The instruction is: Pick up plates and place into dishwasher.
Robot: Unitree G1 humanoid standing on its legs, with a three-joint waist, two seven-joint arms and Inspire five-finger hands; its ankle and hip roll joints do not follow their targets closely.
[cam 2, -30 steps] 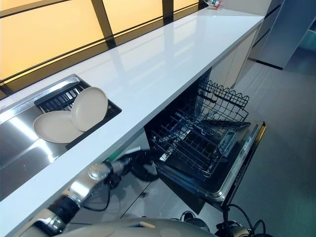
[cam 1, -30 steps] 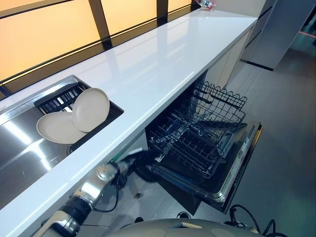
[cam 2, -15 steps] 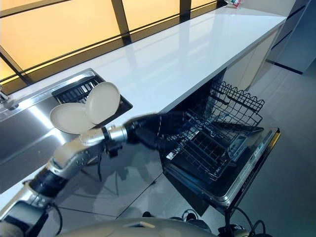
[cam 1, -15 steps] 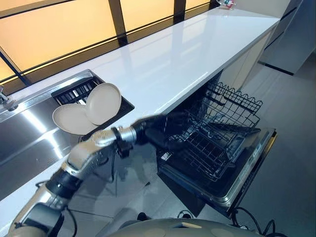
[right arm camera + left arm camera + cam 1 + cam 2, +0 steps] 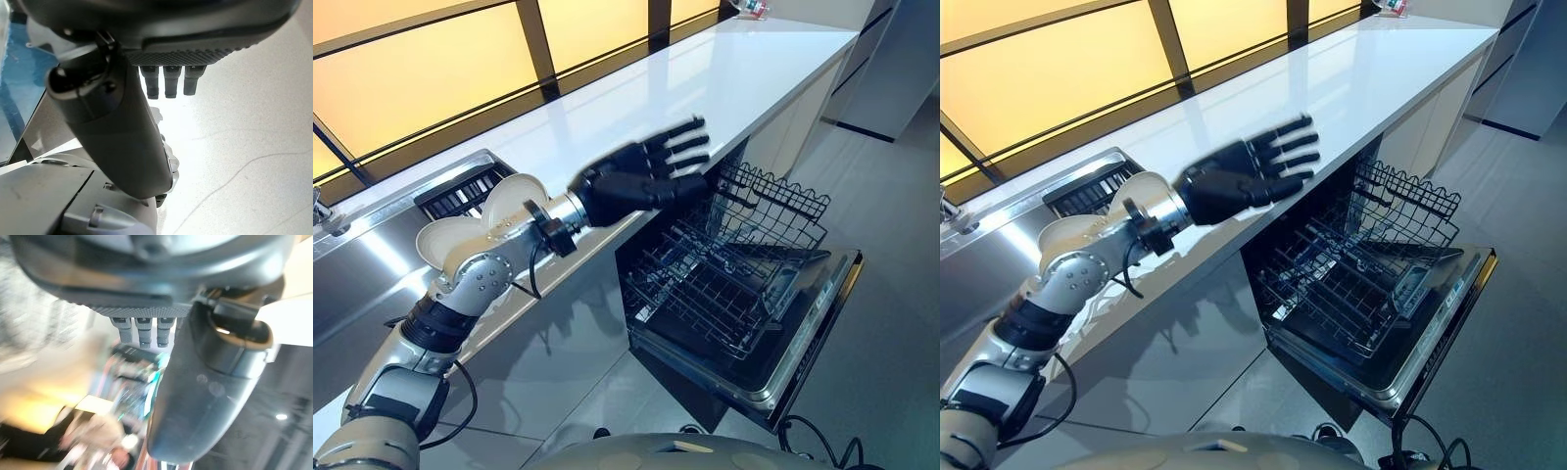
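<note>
Amber-lit window panes (image 5: 421, 69) with dark frames ran behind a long glossy white countertop (image 5: 705, 78) as we looked down on the kitchen. At the far left we saw a stainless steel sink (image 5: 352, 264) set into that countertop, with a dark slotted drain rack (image 5: 460, 191) at its far right corner. Two round cream plates (image 5: 450, 240) sat there, one lying flat and the other (image 5: 514, 191) leaning tilted against it, both partly hidden behind our silver-grey left arm. Neither plate was touched by a hand.

Further right, we held our dark left hand (image 5: 646, 176) out above the front edge of the countertop, palm side turned toward the counter, its fingers (image 5: 1283, 142) straight and spread apart, holding nothing. In the left wrist view the fingers showed straight beside the thumb.

Below and to the right of that hand, the open dishwasher (image 5: 803, 333) stood under the counter with its door folded down flat. Its black wire lower rack (image 5: 715, 294) was pulled out over the door, and we saw no dishes in it. Grey floor (image 5: 891, 196) stretched beyond.

Our right hand (image 5: 122, 142) showed in its own wrist view above pale floor, fingers straight and holding nothing.
</note>
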